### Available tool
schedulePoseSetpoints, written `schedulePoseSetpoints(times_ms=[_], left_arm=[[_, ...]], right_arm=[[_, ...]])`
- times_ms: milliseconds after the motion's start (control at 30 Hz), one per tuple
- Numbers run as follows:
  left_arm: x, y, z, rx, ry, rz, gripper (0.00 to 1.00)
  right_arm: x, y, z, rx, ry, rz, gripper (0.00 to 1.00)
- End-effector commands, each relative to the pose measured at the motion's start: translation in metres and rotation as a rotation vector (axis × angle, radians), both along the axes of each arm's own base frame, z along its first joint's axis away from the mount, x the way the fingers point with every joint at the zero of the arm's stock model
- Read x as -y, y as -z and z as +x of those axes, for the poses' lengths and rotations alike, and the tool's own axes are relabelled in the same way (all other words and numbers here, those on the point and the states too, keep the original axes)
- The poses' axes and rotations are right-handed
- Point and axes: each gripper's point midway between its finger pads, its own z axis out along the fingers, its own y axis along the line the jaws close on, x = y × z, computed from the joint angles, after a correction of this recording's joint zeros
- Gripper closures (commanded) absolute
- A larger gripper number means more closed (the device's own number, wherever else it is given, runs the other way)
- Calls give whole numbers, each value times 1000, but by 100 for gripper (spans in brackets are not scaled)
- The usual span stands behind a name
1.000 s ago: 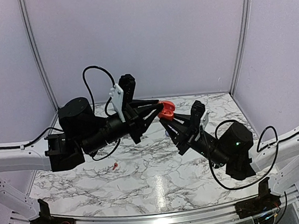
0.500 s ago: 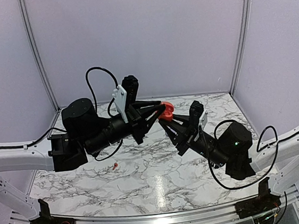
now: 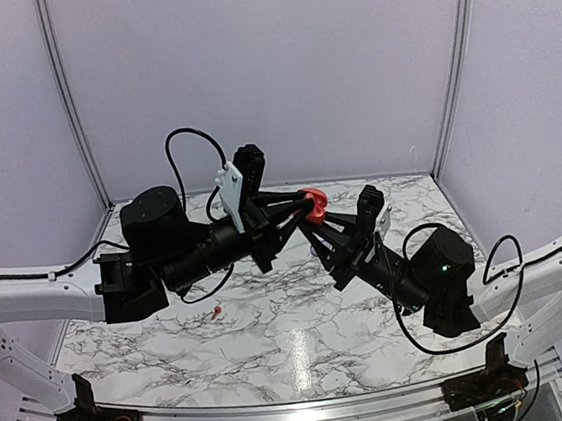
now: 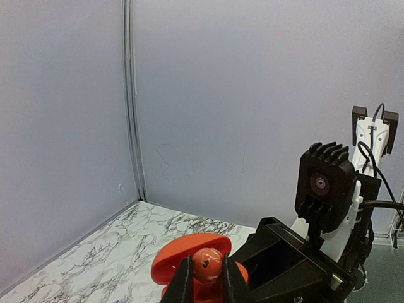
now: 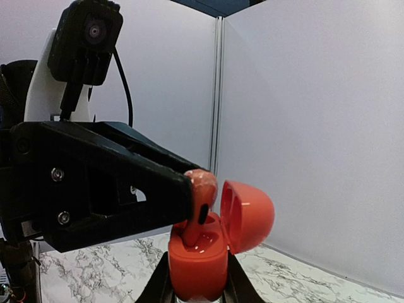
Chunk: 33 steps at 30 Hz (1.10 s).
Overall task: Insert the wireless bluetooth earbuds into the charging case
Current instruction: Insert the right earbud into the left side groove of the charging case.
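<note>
— Where is the earbud?
— It's glossy red and bean-shaped, pinched between the narrow matte-black fingers of the left gripper. Its stem dips into the charging case.
— And the case?
— Smooth, rounded red plastic, with its domed lid standing open. The right gripper clamps its base, up in the air over the far middle of the white, grey-veined marble desk. A second earbud lies toward the left edge.

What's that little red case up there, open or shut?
Open. The lid is swung aside from the case, and the earbud in the left claw pokes into its exposed well.
</note>
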Motion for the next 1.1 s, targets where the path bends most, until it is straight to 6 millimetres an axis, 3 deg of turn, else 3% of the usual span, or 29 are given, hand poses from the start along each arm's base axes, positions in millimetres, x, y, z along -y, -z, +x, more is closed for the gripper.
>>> schedulePoseSetpoints(times_ms=[0, 667, 833, 967, 1067], left_arm=[[2, -7, -3, 5, 11, -25, 90], [-12, 1, 7, -23, -69, -21, 77], [-15, -2, 3, -9, -55, -19, 66], [-24, -11, -6, 11, -25, -8, 47], [-31, -11, -9, 7, -25, 50, 44]], right_arm=[[6, -36, -4, 21, -9, 112, 100], [14, -44, -2, 20, 20, 142, 100], [13, -42, -2, 20, 18, 133, 100], [12, -37, -2, 19, 19, 102, 100], [13, -33, -1, 11, 22, 72, 100]])
